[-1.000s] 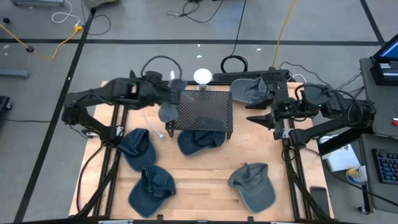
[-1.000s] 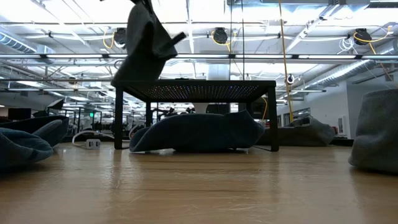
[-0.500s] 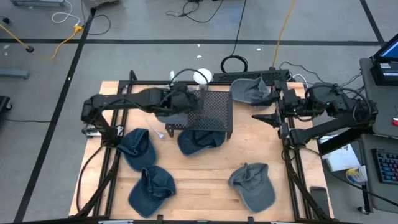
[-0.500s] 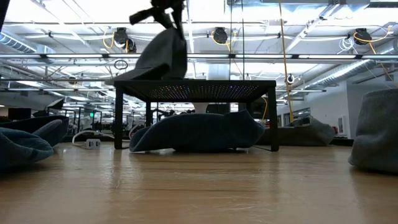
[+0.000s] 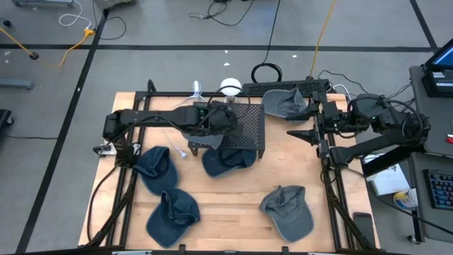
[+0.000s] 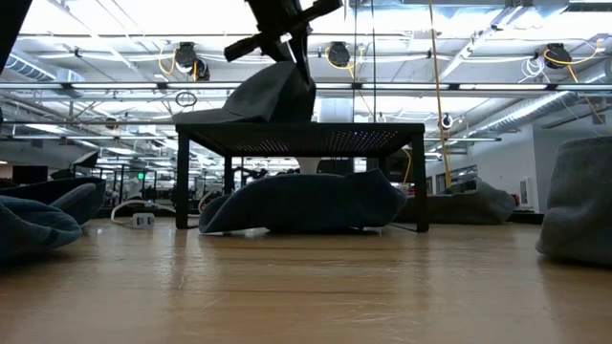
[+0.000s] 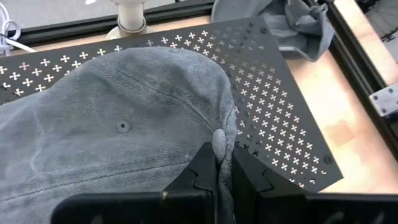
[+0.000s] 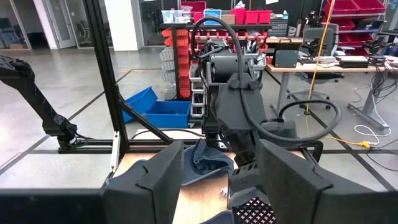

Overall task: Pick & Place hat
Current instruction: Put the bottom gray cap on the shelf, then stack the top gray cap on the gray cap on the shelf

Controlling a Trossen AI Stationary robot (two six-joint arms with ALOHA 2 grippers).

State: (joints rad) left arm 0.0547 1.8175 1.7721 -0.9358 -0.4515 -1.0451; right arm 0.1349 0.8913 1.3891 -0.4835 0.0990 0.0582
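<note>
One tool (image 7: 219, 163) clamped on a grey hat (image 7: 118, 134) atop the perforated stand (image 7: 273, 118), arm outstretched.

Wooden table (image 5: 233, 198) with hats (image 5: 287, 212), black perforated rack (image 5: 244, 127)

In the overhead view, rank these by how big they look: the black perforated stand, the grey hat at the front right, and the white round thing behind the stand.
1. Stand, largest, though partly covered by the hat the left arm holds.
2. Grey hat.
3. White round thing, clearly smallest.
</note>
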